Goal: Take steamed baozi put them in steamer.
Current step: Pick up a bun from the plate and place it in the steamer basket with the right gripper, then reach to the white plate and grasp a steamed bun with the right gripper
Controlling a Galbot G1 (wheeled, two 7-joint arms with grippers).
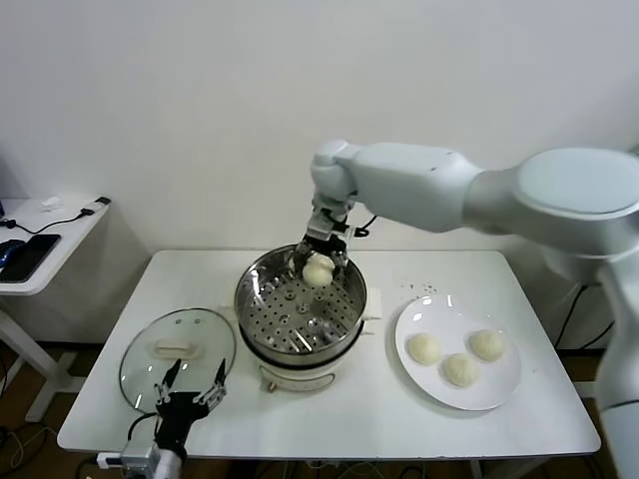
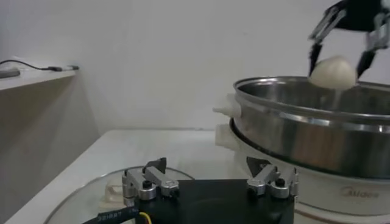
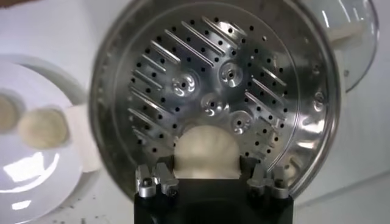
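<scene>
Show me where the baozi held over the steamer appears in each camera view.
Head view: held baozi in the right end effector, above the steamer, far side.
Left wrist view: upper right, above the rim.
Right wrist view: bottom centre, between the fingers.
Shared landmark: the steamer's rim.

Lab, bare white wall (image 1: 200, 120), white table (image 1: 519, 419)

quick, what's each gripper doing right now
Left gripper: open, empty, parked over the glass lid.
Right gripper: shut on a baozi, held above the steamer.
</scene>
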